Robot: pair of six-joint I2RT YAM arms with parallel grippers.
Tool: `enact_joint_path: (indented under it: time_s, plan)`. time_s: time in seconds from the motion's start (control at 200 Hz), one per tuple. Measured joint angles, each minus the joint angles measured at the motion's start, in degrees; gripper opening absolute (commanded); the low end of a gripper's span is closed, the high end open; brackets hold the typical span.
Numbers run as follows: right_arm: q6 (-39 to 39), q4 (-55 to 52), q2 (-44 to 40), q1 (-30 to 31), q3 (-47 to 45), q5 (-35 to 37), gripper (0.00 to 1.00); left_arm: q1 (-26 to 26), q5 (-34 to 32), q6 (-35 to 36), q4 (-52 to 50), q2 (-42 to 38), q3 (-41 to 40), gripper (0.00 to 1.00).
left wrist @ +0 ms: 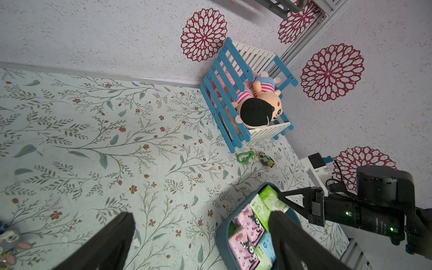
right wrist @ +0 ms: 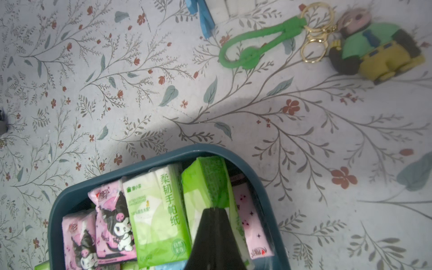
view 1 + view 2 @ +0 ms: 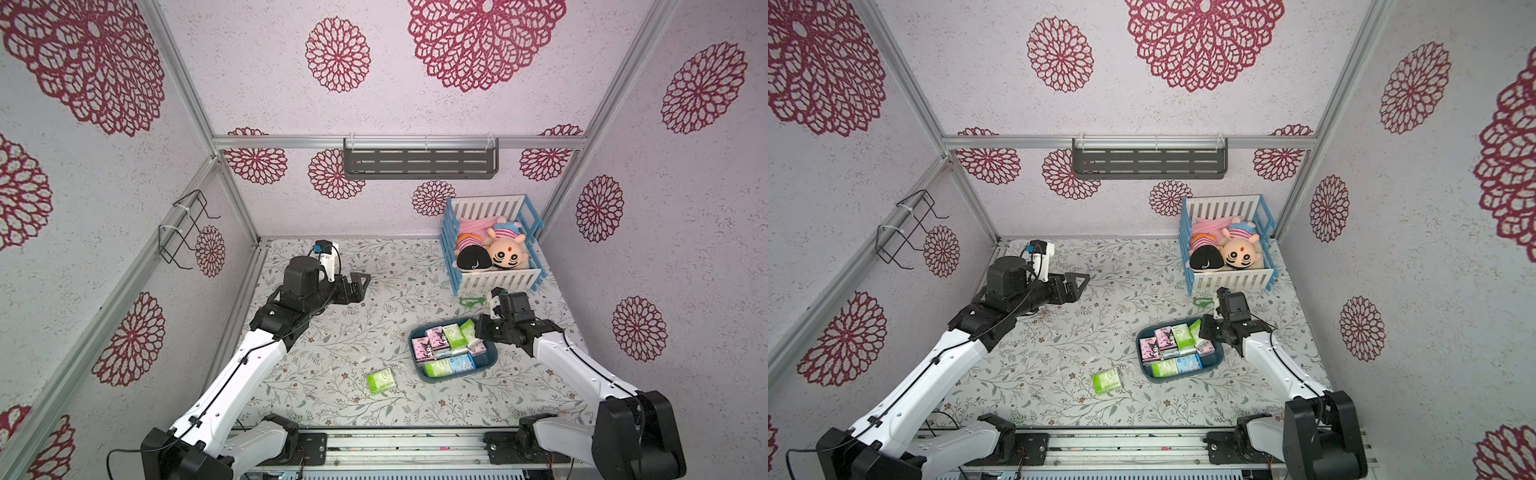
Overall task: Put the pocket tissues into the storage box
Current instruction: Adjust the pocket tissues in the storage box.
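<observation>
Floral mat (image 2: 304, 140); R tool (image 2: 214, 209) half-hides green pack (image 2: 205, 177).

Bolted by black brackets to either end of the silver base rail (image 3: 399, 451), the left arm (image 3: 232, 374) and right arm (image 3: 582, 365) wear white shells, black joints and thin black cables, the left gripper (image 3: 365, 286) black and triangular-fingered.

pocket tissues (image 3: 436, 338) lime green-and-white, pink with black cartoon figures, and light blue; storage box (image 2: 149, 161) dark teal; desk (image 3: 353, 324) pale with grey-green leaves, rust flowers; crib (image 3: 451, 249) blue-and-white.
</observation>
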Motion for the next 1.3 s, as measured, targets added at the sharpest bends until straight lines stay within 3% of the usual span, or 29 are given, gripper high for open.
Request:
enact_joint_path:
  time_s: [0.055,0.16,0.305,0.39,0.515,0.751,1.011,1.301]
  plan:
    - [0.0,0.5,0.0,0.0,-0.2,0.4,0.30,0.0,0.0,0.0,-0.1,-0.1,0.0,0.97]
    - [0.6,1.1,0.1,0.0,-0.5,1.1,0.48,0.0,0.0,0.0,-0.2,0.0,0.0,0.97]
    - [0.3,0.3,-0.3,0.0,-0.2,2.0,0.52,0.0,0.0,0.0,-1.0,0.0,0.7,0.97]
    - [0.2,-1.9,-2.2,0.0,0.4,3.0,0.41,0.0,0.0,0.2,-1.2,0.0,1.4,0.97]
    - [0.7,-5.4,-7.3,0.3,1.7,3.7,0.00,0.0,-0.4,0.3,-1.3,-0.3,1.5,0.97]
    - [4.5,-10.1,-13.6,5.3,-0.3,4.1,0.00,0.1,-0.7,0.4,-1.4,-0.3,1.5,0.97]
    - [10.0,-12.0,-7.0,9.5,-2.4,5.9,0.00,0.2,-1.6,1.0,-1.9,-0.4,1.5,0.97]
    - [14.1,-12.3,-5.6,10.1,-3.1,10.3,0.00,2.4,-2.2,1.6,-3.2,-2.1,1.5,0.97]
